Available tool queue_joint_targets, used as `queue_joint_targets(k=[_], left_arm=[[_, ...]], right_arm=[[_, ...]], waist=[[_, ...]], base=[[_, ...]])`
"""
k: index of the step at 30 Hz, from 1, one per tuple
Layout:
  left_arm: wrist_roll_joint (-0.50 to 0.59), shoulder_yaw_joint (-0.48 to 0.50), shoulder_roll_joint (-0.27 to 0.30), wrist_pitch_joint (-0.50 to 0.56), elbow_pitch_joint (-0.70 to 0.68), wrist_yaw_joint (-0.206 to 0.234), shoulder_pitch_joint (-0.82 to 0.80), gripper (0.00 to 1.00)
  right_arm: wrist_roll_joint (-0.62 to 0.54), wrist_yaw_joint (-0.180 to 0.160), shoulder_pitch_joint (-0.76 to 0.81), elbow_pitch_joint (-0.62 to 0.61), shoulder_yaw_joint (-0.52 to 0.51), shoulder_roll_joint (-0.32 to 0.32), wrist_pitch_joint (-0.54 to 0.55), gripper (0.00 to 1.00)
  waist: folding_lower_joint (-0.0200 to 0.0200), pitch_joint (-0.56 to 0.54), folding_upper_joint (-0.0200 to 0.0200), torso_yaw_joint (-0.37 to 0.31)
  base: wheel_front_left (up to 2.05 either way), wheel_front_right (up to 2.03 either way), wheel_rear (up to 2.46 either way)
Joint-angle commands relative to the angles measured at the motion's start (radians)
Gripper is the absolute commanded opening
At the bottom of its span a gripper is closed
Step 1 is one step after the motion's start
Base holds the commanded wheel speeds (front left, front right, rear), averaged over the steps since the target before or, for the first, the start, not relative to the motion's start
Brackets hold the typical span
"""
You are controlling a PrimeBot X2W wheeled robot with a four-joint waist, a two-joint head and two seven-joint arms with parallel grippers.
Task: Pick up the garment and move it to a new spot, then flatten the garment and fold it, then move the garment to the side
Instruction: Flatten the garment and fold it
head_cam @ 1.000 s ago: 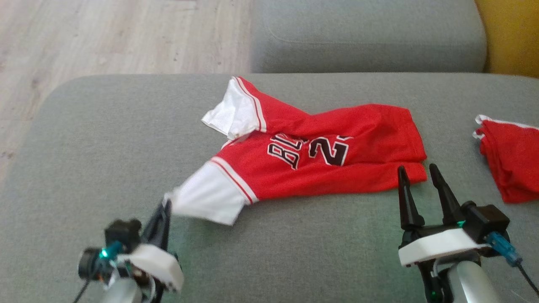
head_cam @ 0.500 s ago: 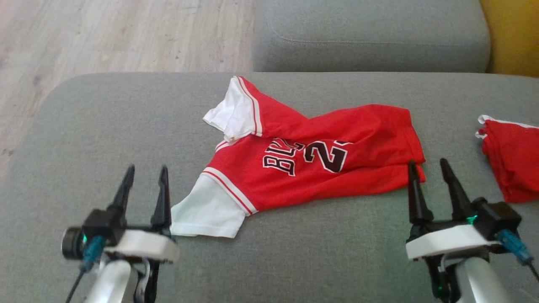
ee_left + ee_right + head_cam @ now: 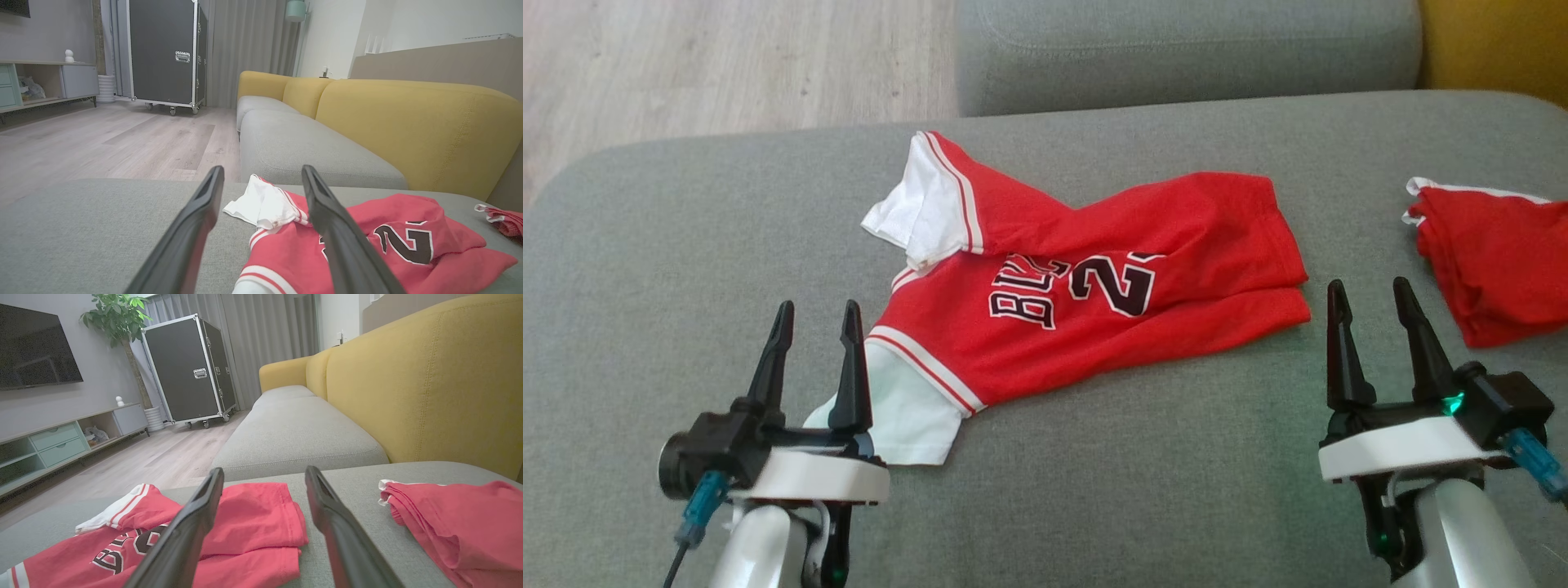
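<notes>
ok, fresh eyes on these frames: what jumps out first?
The red jersey with white sleeves lies rumpled mid-cushion on the grey sofa. The left gripper and right gripper stand open by its near sleeve and hem; a second red garment lies further right.

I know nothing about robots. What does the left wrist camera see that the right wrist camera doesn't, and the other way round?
Left wrist view: the open left fingers, the whole number 2 on the red jersey, and a teal lamp up high.
Right wrist view: the open right fingers, a leafy plant, and the jersey's hem lying doubled over.
Both: the jersey, the second red garment, the grey cushion beneath them, the yellow sofa back and the black wheeled case.
</notes>
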Motion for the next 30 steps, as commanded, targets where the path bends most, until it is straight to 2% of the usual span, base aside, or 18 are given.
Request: queue_joint_targets(k=[1,4,7,17,21,25,26,27,30], left_arm=[[0.009,0.048,0.002,-0.009,-0.031,-0.005,-0.033,1.00],[0.024,0.062,-0.012,-0.009,-0.033,-0.019,-0.038,1.00],[0.037,0.071,-0.021,-0.009,-0.030,-0.031,-0.053,1.00],[0.062,0.081,-0.037,-0.009,-0.009,-0.056,-0.082,1.00],[0.064,0.085,-0.040,-0.009,-0.005,-0.063,-0.093,1.00],[0.066,0.089,-0.042,-0.009,-0.001,-0.067,-0.102,1.00],[0.067,0.091,-0.042,-0.009,0.000,-0.068,-0.102,1.00],[0.068,0.094,-0.042,-0.009,0.001,-0.068,-0.102,1.00],[0.072,0.105,-0.043,-0.009,0.005,-0.069,-0.097,1.00]], right_arm=[[-0.007,0.004,-0.043,-0.036,0.024,-0.004,-0.011,1.00],[-0.023,0.004,-0.051,-0.018,0.018,-0.004,-0.011,1.00],[-0.059,0.004,-0.077,0.055,-0.017,-0.004,-0.011,1.00],[-0.050,0.004,-0.248,0.397,-0.105,-0.004,0.099,1.00],[-0.051,0.004,-0.305,0.518,-0.089,-0.004,0.130,1.00],[-0.043,0.004,-0.355,0.602,-0.069,-0.004,0.116,1.00],[-0.044,0.004,-0.365,0.619,-0.061,-0.004,0.109,0.05],[-0.053,0.004,-0.374,0.632,-0.053,-0.004,0.099,0.00],[-0.055,0.004,-0.390,0.659,-0.050,-0.004,0.066,0.00]], waist=[[-0.0001,0.009,0.0000,-0.002],[-0.0001,0.027,0.0000,0.006],[-0.0001,0.048,0.0000,0.021],[-0.0001,0.106,0.0000,0.074],[-0.0001,0.120,0.0000,0.087],[-0.0001,0.126,0.0000,0.091],[-0.0001,0.125,0.0000,0.090],[-0.0001,0.123,0.0000,0.087],[-0.0001,0.110,0.0000,0.070]], base=[[0.00,0.00,0.00],[0.00,0.00,0.00],[0.00,0.00,0.00],[0.00,0.00,0.00],[0.00,0.00,0.00],[0.00,0.00,0.00],[0.00,0.00,0.00],[0.00,0.00,0.00],[0.00,0.00,0.00]])
